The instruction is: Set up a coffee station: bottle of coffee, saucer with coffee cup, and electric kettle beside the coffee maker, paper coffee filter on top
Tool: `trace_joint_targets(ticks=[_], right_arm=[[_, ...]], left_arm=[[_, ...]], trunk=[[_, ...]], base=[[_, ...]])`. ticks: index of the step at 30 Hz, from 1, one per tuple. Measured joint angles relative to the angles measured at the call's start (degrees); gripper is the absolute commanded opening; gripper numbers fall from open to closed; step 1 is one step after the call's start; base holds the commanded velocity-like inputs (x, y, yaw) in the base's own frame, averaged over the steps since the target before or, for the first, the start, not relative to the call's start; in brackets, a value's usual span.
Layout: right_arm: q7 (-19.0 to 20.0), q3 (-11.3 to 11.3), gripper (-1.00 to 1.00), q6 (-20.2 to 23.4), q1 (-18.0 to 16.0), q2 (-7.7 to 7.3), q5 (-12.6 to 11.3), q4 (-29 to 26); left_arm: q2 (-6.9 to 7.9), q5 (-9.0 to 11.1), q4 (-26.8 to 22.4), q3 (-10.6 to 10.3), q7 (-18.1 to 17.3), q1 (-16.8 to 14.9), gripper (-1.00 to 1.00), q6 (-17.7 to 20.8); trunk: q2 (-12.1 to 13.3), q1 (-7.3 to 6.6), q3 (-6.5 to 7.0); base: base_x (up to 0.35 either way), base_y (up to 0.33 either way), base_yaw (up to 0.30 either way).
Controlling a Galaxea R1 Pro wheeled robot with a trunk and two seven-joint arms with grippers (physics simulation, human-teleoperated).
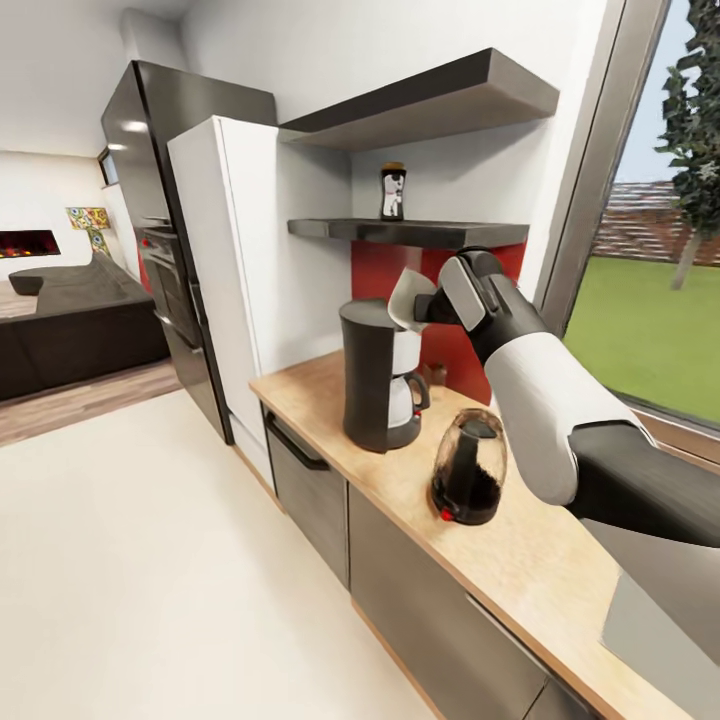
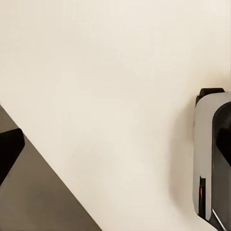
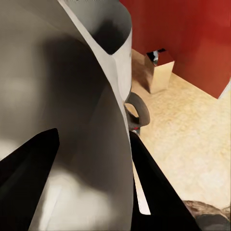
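The tall dark-grey coffee maker (image 1: 375, 380) stands on the wood-grain kitchen countertop (image 1: 540, 585). My right gripper (image 1: 425, 303) is shut on the white paper coffee filter (image 1: 408, 297), holding it just above and right of the maker's top. In the right wrist view the filter (image 3: 72, 96) is pinched between two black fingers (image 3: 29, 178). The glass electric kettle (image 1: 468, 468) sits close to the maker, nearer to me. The bottle of coffee (image 1: 393, 192) stands on the lower kitchen shelf (image 1: 450, 233). The saucer and coffee cup are out of view. The left wrist view shows two dark fingers, wide apart, over floor.
A red backsplash (image 1: 385, 272) runs behind the maker, with a small chrome canister (image 3: 159, 70) at its foot. A thicker upper shelf (image 1: 440, 100) hangs above. A white tall cabinet (image 1: 230, 280) and black fridge (image 1: 150, 180) stand left. A large window (image 1: 650, 250) is on the right.
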Motion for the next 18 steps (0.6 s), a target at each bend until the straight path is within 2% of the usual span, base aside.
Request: trace_joint_targets(ticks=[10,18], right_arm=[[0.0,-0.1,-1.0,0.0,0.0,0.0,0.0,-0.1],[-0.1,-0.1,-1.0,0.0,0.0,0.0,0.2,-0.2]], left_arm=[[-0.15,0.0,0.0,-0.3,0.1,0.0,1.0,0.0],[-0.22,-0.1,0.0,-0.3,0.0,0.0,1.0,0.0]], trunk=[[0.0,0.01,0.0],[0.0,0.0,0.0]], base=[[0.024,0.011,0.0],[0.122,0.0,0.0]])
